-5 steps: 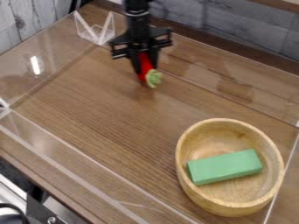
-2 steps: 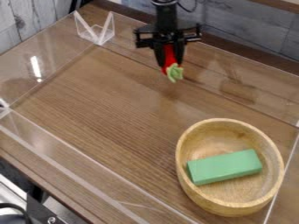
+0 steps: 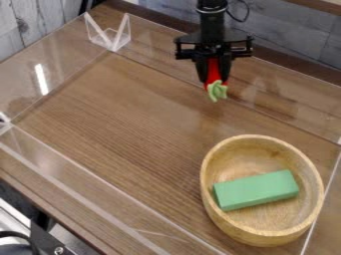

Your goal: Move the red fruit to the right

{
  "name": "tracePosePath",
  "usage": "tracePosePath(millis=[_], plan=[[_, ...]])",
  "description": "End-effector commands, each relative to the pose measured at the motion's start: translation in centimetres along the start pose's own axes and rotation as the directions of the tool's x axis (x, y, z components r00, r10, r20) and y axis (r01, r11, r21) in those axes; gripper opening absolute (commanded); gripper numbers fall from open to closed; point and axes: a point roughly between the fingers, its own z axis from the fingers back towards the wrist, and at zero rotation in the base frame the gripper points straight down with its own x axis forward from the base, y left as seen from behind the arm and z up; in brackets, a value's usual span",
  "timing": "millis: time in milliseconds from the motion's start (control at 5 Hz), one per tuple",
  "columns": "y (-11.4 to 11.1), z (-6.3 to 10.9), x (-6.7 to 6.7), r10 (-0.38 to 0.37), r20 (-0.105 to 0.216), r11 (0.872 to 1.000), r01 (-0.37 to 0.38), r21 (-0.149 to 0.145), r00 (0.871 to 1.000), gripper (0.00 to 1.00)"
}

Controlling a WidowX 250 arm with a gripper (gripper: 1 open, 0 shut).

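Nearest the camera, a wooden bowl (image 3: 262, 189) cradles 1 green rectangular block (image 3: 257, 189). Beyond it, at the far side of the wooden table (image 3: 120, 120), the gripper (image 3: 214, 72) pinches the red fruit (image 3: 214, 83), green stem hanging down. To finish well, carry it level and lower it gently before letting go. Since 1 second earlier, fruit and gripper have shifted right.
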Motion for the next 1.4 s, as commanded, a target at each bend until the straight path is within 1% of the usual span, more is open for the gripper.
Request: tracePosePath(millis=[0, 200, 400, 600, 800, 1200], plan=[[-1.2, 1.0, 0.7, -0.035, 0.049, 0.999, 0.035, -0.014, 0.998, 0.0], [-0.9, 0.6, -0.1, -0.06, 0.044, 0.998, 0.06, -0.005, 0.997, 0.0], [-0.5, 0.8, -0.5, -0.049, 0.045, 0.999, 0.05, -0.007, 0.998, 0.0], [-1.6, 1.5, -0.1, -0.105, 0.04, 0.994, 0.106, -0.015, 0.994, 0.0], [-2.7, 2.5, 0.3, -0.167, 0.037, 0.985, 0.168, -0.027, 0.985, 0.0], [-3.6, 1.3, -0.2, -0.262, 0.018, 0.965, 0.262, -0.009, 0.965, 0.0]])
